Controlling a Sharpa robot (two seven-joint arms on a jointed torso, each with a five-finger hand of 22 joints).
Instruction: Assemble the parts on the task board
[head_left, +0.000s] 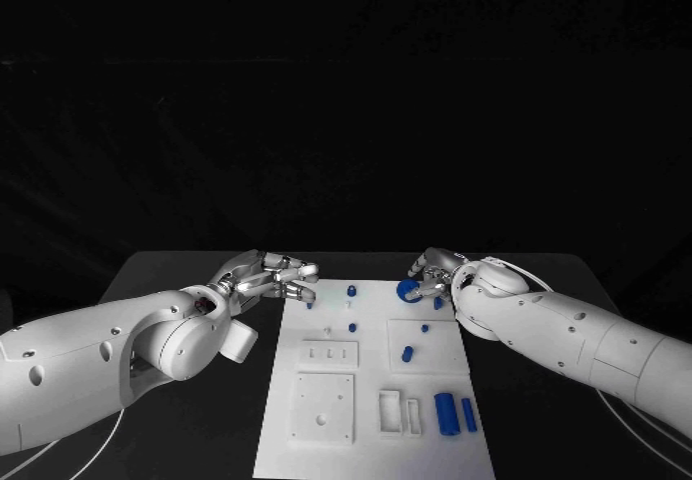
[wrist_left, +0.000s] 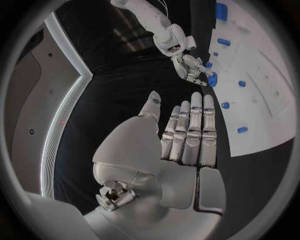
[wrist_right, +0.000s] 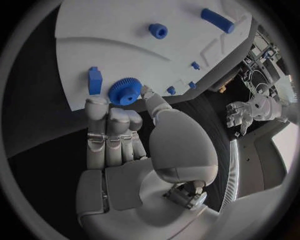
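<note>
Fingers of the right hand are pinching a blue gear at the far right corner of the task board, and a small blue block is lying just beside it. The left hand is hovering over the black counter near the board's far left corner, holding nothing, its fingers straight and close together. Two blue cylinders are lying at the board's near right. No writing can be read anywhere.

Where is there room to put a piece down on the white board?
The white board is bare along its near edge, below the square plate and the two blue bars. The far end is crowded: small blue pieces, and the right robot hand holding the blue gear.
</note>
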